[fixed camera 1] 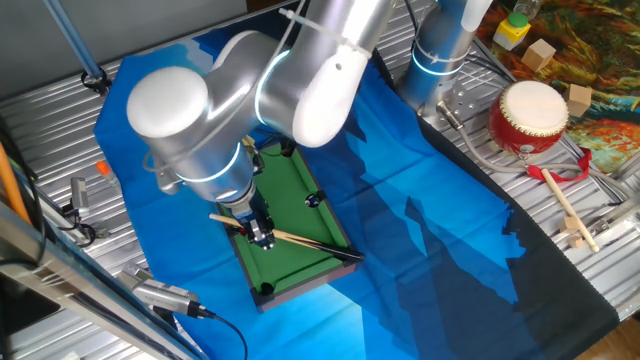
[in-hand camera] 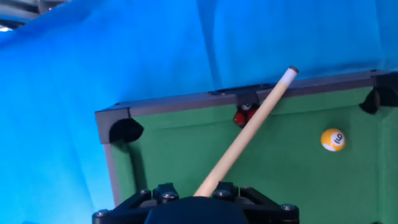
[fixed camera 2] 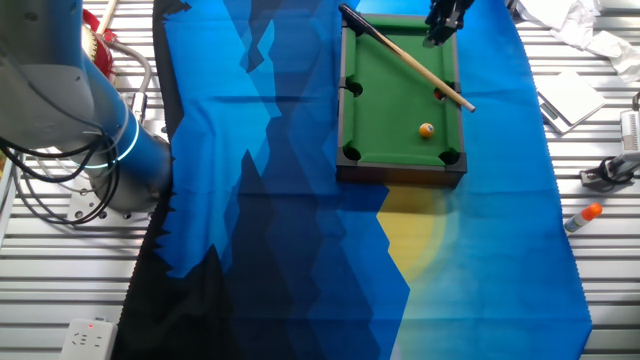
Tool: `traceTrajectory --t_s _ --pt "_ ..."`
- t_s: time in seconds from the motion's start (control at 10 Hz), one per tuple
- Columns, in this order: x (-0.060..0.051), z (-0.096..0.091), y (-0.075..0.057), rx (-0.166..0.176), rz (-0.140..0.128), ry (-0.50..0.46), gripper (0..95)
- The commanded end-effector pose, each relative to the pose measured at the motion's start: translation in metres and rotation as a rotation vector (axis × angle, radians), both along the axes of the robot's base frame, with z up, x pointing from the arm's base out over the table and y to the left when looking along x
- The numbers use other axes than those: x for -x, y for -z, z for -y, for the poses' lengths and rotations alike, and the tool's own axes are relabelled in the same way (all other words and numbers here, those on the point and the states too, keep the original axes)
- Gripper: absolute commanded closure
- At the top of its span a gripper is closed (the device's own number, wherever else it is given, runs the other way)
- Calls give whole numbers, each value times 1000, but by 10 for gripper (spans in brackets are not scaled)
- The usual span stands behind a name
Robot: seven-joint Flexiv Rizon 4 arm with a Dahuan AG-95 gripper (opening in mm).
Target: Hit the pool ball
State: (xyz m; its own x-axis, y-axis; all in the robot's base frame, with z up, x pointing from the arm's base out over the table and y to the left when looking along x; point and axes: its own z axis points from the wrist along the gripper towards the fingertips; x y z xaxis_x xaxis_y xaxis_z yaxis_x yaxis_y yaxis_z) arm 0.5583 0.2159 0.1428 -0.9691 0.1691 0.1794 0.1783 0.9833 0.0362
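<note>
blue cloth covers the desk; the cue stick (in-hand camera: 245,134) lies on the pool table below the open jaws, so the red ball (in-hand camera: 242,116), touched by its tip, may be hit instead of the pool ball (in-hand camera: 333,140).

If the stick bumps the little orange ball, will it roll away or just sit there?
It will probably roll. The orange ball is round and sits free on the flat green table. It looks tiny beside the stick, so likely light. The raised rim would probably stop it, unless it drops into a corner pocket.
</note>
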Motion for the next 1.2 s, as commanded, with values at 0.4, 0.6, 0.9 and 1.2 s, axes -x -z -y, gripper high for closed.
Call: traceTrajectory --t_s 0.4,0.6,0.9,1.2 --pt "-9 6 25 22 19 43 570" --pt "-9 9 33 28 33 51 570" --pt "-7 10 31 28 67 33 570" --pt "-6 7 23 41 75 -53 950"
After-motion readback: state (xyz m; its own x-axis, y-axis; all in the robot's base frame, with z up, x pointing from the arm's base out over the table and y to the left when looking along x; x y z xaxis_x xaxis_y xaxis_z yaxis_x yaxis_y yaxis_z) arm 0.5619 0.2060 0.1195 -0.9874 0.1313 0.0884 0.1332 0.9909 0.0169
